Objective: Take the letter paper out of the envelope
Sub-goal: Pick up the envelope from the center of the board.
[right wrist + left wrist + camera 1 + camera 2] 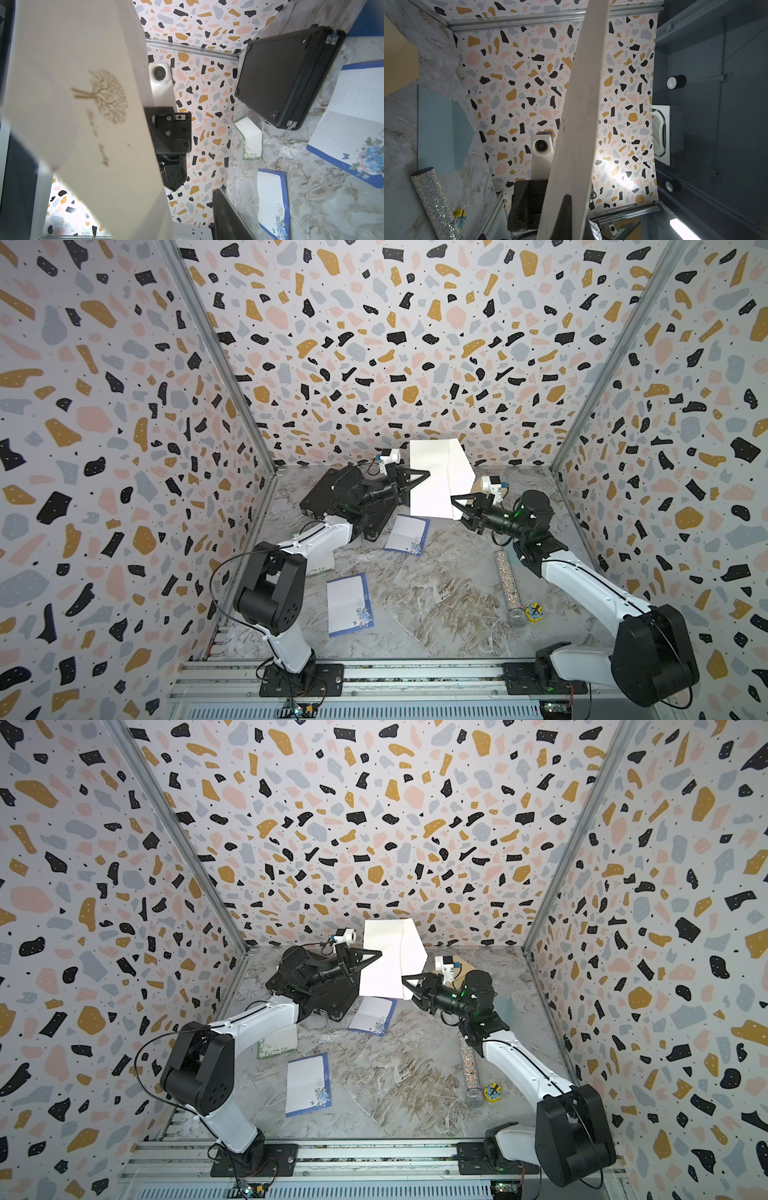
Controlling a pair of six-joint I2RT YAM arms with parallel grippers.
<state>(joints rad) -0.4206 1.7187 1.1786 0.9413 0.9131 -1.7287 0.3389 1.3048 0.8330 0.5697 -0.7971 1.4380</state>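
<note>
In both top views the left tool is clamped on the white envelope, held upright above the desk. The right tool stands parted around its lower corner. Letter sheets lie flat on the desk below.

Left wrist view: the envelope is edge-on, with a glitter microphone beyond.

Right wrist view: the envelope's tree-printed face, a black case behind; I cannot tell what is inside the envelope.

The left arm and right arm pair white link shells with black joints. A thin black cable loops at the left arm's nine o'clock. The left claw and right claw are black with triangular fingers, each topped by a white camera.
</note>
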